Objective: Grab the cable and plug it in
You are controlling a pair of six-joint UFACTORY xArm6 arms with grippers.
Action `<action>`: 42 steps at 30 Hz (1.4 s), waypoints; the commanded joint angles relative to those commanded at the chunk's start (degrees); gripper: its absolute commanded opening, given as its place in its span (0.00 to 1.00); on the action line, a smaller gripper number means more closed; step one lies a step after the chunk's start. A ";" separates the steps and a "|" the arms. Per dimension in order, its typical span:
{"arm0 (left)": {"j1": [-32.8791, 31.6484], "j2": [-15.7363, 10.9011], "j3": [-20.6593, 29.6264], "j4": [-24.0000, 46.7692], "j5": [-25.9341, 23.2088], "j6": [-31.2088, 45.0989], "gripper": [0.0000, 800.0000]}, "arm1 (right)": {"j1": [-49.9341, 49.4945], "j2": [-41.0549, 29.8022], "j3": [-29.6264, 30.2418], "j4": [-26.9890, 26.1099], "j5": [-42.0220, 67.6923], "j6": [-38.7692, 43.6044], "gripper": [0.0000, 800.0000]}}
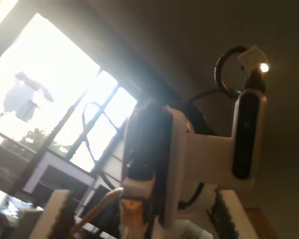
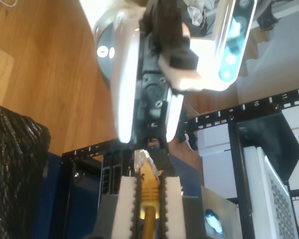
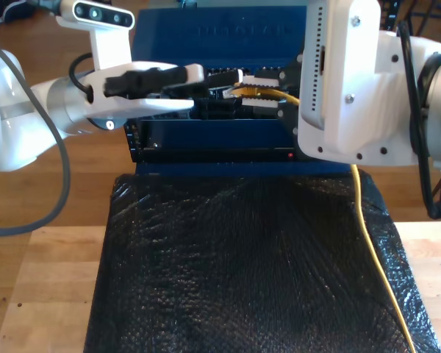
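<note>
Pinching the cable (image 2: 149, 219) just behind its plug (image 2: 143, 160), the second gripper (image 2: 148, 199) should hold steady so the spread first gripper (image 1: 139, 219) can close squarely on the plug, near the rack (image 3: 206, 140).

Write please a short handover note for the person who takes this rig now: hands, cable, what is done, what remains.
My first hand: open, holding nothing, close to the plug.
My second hand: shut on the thin yellow network cable, just behind its clear plastic plug.
Cable: trails over the black textured mat.
Done: cable grabbed and brought to the blue metal box.
Left: I cannot tell if the plug is seated; check, then push it in.
</note>
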 joint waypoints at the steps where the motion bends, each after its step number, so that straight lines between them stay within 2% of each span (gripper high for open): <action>1: 0.35 -0.09 -0.09 0.09 -1.41 0.09 0.94 | -0.09 0.26 -0.09 0.00 0.00 0.97 0.00; 3: 1.05 -0.35 -0.26 0.88 -4.13 0.26 0.99 | -0.26 1.32 -0.62 -0.18 0.00 2.90 0.00; 8: 2.46 -0.70 -0.53 8.44 -10.29 0.70 0.99 | -1.05 4.13 -1.93 -0.26 0.00 3.87 0.00; 18: 5.80 -4.48 -5.89 22.77 -19.25 1.76 0.99 | -1.41 8.88 -5.19 -0.44 2.11 5.27 0.00; 22: 6.42 -5.89 -7.91 29.80 -21.01 3.52 0.99 | -2.55 11.16 -6.33 -0.97 5.71 10.29 0.00; 30: 8.26 -8.53 -9.23 39.03 -23.38 6.51 0.99 | -13.27 13.54 -8.79 -0.79 17.49 13.10 0.00; 35: 8.97 -9.32 -10.64 45.89 -23.65 8.79 1.00 | -16.09 16.70 -10.11 -0.88 22.15 13.98 0.00; 37: 9.05 -10.46 -10.90 47.74 -24.35 9.23 1.00 | -17.41 18.02 -10.90 -1.05 23.21 14.07 0.00; 42: 9.05 -12.22 -10.99 51.69 -25.05 13.19 1.00 | -20.66 20.75 -14.33 -5.10 28.40 17.85 0.00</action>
